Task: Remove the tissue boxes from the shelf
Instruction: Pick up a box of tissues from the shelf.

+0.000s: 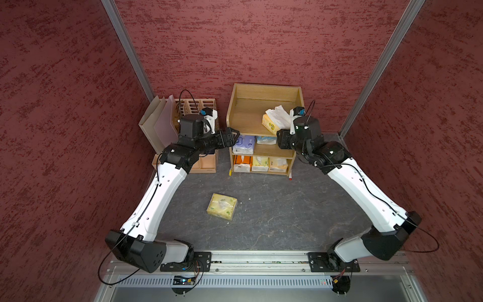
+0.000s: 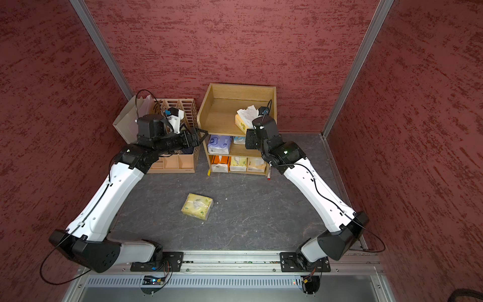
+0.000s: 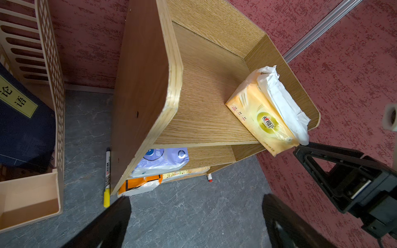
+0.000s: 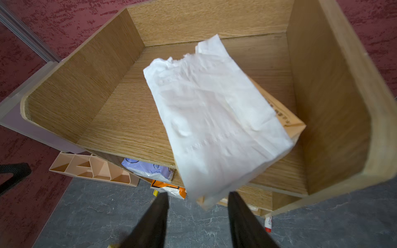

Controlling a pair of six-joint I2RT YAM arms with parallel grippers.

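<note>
In both top views a pale yellow pack [image 1: 222,209] lies on the counter [image 1: 287,209], off the shelf [image 1: 264,90]. Left wrist: left hand [image 3: 196,198] apart, empty. Right wrist: right hand [image 4: 197,194] apart, straddling the tan-orange pack [image 4: 214,111] on the top tier; next, I judge, clamp and pull clear

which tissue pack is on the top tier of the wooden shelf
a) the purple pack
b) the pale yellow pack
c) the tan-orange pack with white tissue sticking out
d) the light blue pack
c: the tan-orange pack lies on the top tier of the shelf. The purple pack and the light blue pack sit on the middle tier. The pale yellow pack lies on the table.
</note>
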